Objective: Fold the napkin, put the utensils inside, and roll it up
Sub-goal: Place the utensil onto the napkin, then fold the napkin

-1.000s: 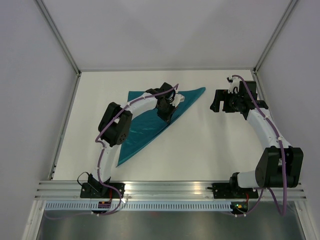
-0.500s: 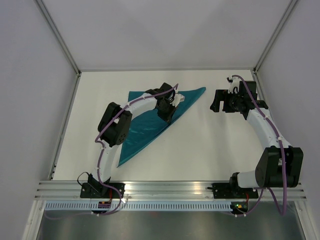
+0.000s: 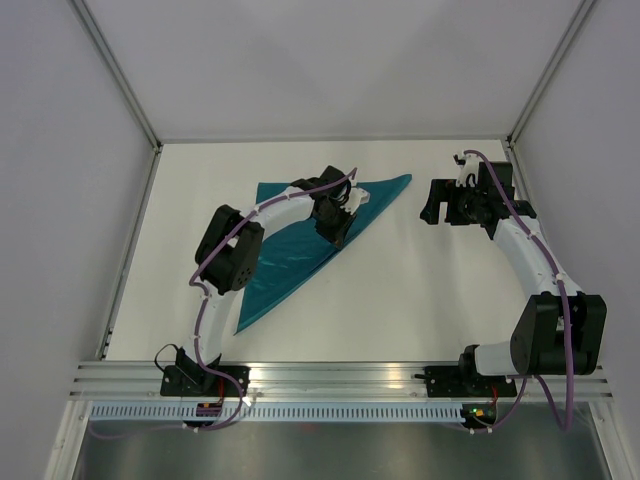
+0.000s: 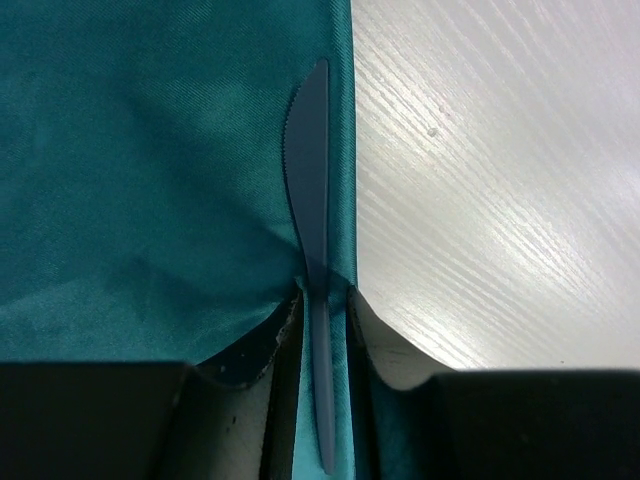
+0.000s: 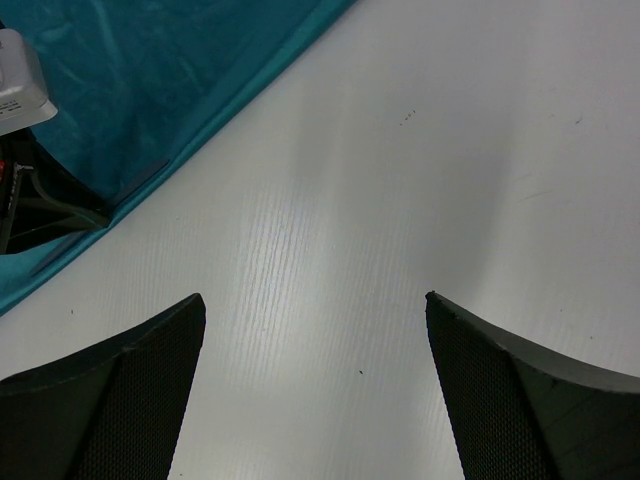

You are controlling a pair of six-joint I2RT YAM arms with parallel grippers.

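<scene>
The dark teal napkin (image 3: 285,258) lies folded into a triangle left of the table's middle, and it also shows in the left wrist view (image 4: 150,170) and the right wrist view (image 5: 150,80). A blue-grey plastic knife (image 4: 308,170) lies along the napkin's folded right edge, blade pointing away. My left gripper (image 3: 338,228) is down on that edge, its jaws (image 4: 325,295) nearly closed around the knife's handle, with the cloth puckered at the tips. My right gripper (image 3: 430,206) hovers open and empty over bare table (image 5: 315,310), to the right of the napkin. No other utensil is in view.
The white table (image 3: 420,290) is fenced by grey walls at the back and sides and by a metal rail (image 3: 330,380) at the near edge. Part of the left arm's wrist (image 5: 20,90) shows at the left edge of the right wrist view.
</scene>
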